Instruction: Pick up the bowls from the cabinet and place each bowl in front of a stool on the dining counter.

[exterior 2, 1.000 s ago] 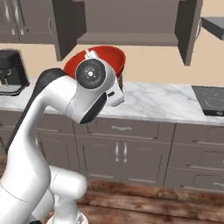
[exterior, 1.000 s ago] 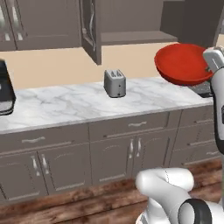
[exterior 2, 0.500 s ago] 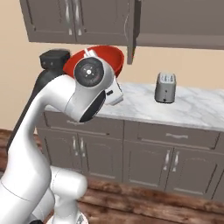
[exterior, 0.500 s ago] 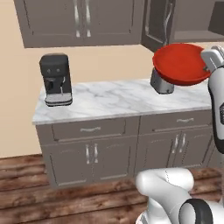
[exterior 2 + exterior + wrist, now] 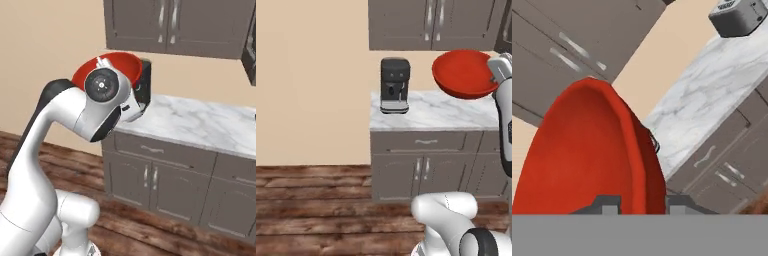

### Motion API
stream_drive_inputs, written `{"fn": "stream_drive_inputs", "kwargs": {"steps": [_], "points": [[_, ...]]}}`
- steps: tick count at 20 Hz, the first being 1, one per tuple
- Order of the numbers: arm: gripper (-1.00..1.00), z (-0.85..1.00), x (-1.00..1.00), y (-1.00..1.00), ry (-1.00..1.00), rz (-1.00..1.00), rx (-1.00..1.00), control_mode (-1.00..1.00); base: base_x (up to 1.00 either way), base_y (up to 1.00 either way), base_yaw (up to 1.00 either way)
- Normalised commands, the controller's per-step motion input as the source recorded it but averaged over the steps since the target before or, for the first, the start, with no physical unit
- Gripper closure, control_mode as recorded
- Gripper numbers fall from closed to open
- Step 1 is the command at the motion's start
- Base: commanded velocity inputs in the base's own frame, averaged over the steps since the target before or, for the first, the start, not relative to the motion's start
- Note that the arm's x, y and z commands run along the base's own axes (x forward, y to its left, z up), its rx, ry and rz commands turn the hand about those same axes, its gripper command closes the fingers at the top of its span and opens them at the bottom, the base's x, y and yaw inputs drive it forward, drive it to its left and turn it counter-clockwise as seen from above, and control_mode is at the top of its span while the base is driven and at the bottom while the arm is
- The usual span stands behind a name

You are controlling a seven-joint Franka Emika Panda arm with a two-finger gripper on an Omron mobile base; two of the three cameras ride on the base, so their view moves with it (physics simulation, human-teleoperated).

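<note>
Red bowl (image 5: 465,74) is up in the air, held by the gripper (image 5: 643,202), jaws clamped on its rim; in the hand view the two dark fingertips (image 5: 610,204) sit either side of the bowl wall at the bottom, bowl tilted, open side mostly up. From the left base view the bowl hangs above the marble worktop (image 5: 431,111), off its surface, over the stretch just right of the black coffee machine (image 5: 394,85), which stands at the worktop's left end near the back edge. From the right base view the bowl (image 5: 120,67) is partly hidden behind the arm's wrist joint, coffee machine (image 5: 143,86) just behind it. Closed grey-brown wall cabinets (image 5: 431,22) with silver handles hang above the worktop; grey drawer and door fronts (image 5: 423,162) below its front edge. A toaster (image 5: 739,17) stands on the worktop well away from the bowl, seen at the hand view's top right. Beige wall to the left, wood plank floor (image 5: 316,210) below.
</note>
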Motion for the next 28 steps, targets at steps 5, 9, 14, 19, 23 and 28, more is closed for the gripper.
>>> {"fn": "stream_drive_inputs", "kwargs": {"steps": [5,9,14,19,23,28], "points": [[1.0,0.0,0.0,0.0,0.0,0.0,0.0,1.0,0.0,0.98,0.56],[1.0,0.0,0.0,0.0,0.0,0.0,0.0,1.0,0.0,0.72,0.76],[1.0,0.0,0.0,0.0,0.0,0.0,0.0,1.0,0.0,0.71,0.77],[1.0,0.0,0.0,0.0,0.0,0.0,0.0,1.0,0.08,0.72,0.72],[1.0,0.0,0.0,0.0,0.0,0.0,0.0,1.0,0.27,0.74,0.66],[1.0,0.0,0.0,0.0,0.0,0.0,0.0,1.0,0.39,0.7,0.63]]}}
